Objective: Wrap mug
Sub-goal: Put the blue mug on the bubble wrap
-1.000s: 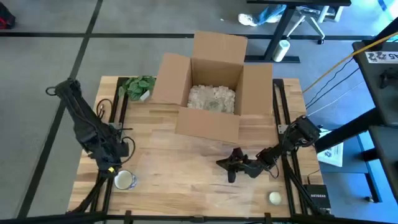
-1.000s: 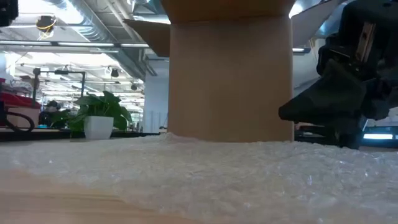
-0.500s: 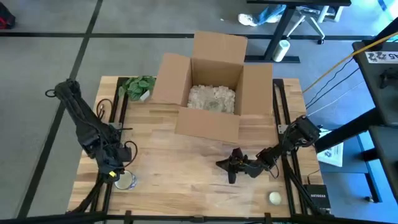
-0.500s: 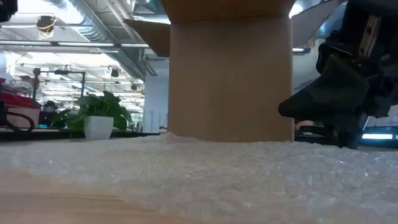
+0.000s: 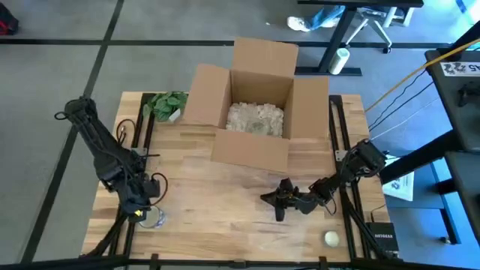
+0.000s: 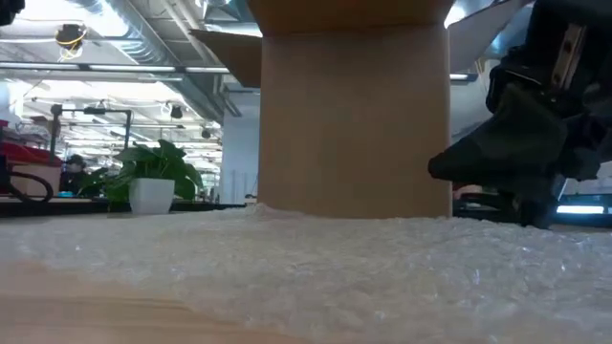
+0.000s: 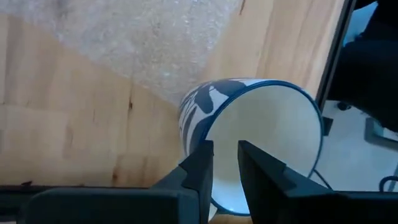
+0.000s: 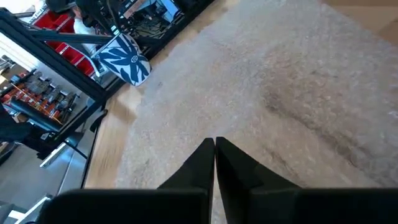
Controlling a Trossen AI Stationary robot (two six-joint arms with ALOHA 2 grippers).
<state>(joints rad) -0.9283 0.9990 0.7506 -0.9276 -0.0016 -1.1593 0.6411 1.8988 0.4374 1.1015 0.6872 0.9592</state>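
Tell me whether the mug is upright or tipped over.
Upright. In the left wrist view the mug stands upright, open mouth facing the camera, the left gripper straddling its rim.

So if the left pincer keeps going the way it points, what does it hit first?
The mug. The left pincer has its fingers slightly apart, straddling the mug's near rim, one finger outside the wall and one over the opening. Pushing on would likely slide them down over that wall, though depth is hard to judge.

Even, bright overhead light on the table; shadows faint. Low view: bubble wrap in the foreground blurred, ceiling lamps glaring. Wrist views soft near the fingers.
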